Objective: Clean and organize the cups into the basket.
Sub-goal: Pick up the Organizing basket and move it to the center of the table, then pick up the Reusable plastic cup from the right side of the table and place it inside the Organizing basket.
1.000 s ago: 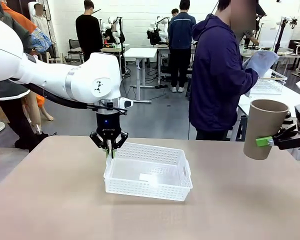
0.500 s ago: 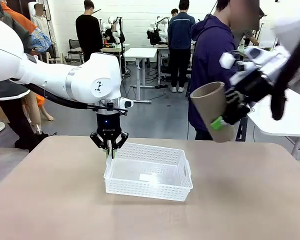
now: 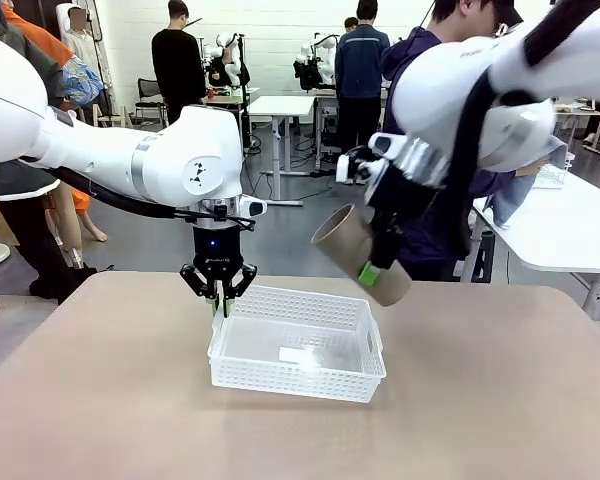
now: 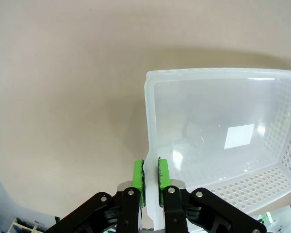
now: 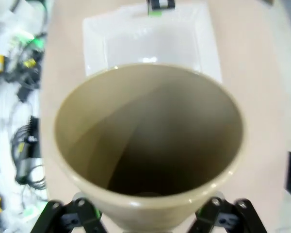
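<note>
The left gripper [image 3: 218,300] points straight down at the far-left corner of the white perforated basket [image 3: 298,378]. In the left wrist view its green pads [image 4: 138,175] sit close together with the basket's [image 4: 218,73] thin rim wall pinched between them, one pad inside the wall and one outside. The basket stands flat on the tan table [image 3: 100,400], near the middle. Its floor is bare translucent plastic with one white rectangular label on it.

The right gripper [image 3: 376,270] reaches in from above and holds a tan tumbler cup [image 3: 345,240] across its body, jaws spread wide round it. One green pad presses on the side that faces the camera. The cup hangs in the air, tilted, its open mouth turned up and toward the robot's left. It is over the far-right part of the basket and clear of the rim.

The right wrist view looks straight into the cup [image 5: 150,145], with the right gripper's [image 5: 148,216] fingers at both sides of its wall. The inside is plain tan, darkening toward the bottom. Past the cup's lip lies the blurred basket [image 5: 94,34], with the left gripper [image 5: 157,6] at its far edge.
</note>
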`<action>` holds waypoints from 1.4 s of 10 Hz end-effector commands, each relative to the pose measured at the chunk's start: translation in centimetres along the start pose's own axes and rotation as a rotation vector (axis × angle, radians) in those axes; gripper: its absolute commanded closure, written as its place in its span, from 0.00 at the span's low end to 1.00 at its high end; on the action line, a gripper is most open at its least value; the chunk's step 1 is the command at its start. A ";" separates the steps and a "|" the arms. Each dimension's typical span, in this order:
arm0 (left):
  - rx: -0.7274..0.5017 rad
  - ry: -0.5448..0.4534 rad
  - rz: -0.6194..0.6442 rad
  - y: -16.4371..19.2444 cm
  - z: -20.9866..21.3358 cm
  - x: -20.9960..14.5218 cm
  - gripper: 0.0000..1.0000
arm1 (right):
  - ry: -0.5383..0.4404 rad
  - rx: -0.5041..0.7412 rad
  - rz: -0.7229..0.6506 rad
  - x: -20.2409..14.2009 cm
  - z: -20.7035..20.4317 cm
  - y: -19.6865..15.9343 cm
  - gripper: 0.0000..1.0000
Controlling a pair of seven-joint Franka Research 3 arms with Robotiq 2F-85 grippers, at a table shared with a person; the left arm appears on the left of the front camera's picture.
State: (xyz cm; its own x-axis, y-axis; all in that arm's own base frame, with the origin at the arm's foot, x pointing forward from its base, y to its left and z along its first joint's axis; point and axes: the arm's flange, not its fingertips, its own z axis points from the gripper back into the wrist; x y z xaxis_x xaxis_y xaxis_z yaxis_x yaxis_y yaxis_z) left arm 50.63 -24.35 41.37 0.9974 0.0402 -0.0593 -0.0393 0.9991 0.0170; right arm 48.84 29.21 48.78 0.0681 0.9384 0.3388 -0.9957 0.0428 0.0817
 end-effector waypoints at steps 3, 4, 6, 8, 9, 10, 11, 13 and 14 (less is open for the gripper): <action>0.000 -0.003 0.011 -0.1 0.0 -0.1 1.00 | 0.056 -0.008 0.055 3.3 -1.8 -1.4 0.17; 0.000 -0.003 0.011 -0.1 0.0 -0.1 1.00 | 0.052 0.013 0.041 2.0 -2.5 -1.2 0.17; 0.000 -0.003 0.011 -0.1 0.0 -0.1 1.00 | 0.052 0.013 0.041 2.0 -2.5 -1.2 0.17; 0.000 -0.003 0.011 -0.1 0.0 -0.1 1.00 | 0.052 0.014 0.050 2.5 -2.7 -1.5 0.17; 0.000 -0.003 0.011 -0.1 0.0 -0.1 1.00 | 0.094 -0.034 0.033 1.3 -4.8 0.2 0.17; 0.000 -0.003 0.011 -0.1 0.0 -0.1 1.00 | 0.101 -0.074 0.061 1.2 -6.2 2.0 0.17; 0.000 -0.003 0.011 -0.1 0.0 -0.1 1.00 | 0.108 -0.115 0.078 1.3 -7.4 3.4 0.17; 0.000 -0.003 0.011 -0.1 0.0 -0.1 1.00 | 0.105 -0.178 0.093 1.9 -9.5 5.2 0.17; 0.000 -0.003 0.011 -0.1 0.0 -0.1 1.00 | 0.105 -0.169 0.093 2.3 -10.3 5.1 0.17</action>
State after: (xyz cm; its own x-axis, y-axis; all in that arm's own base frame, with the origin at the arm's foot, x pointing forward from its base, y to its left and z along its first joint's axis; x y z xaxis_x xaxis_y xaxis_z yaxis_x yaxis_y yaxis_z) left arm 50.63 -24.34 41.36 0.9974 0.0404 -0.0595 -0.0394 0.9991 0.0171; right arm 43.45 34.99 40.68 -0.0495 0.9654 0.2559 -0.9968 -0.0318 -0.0729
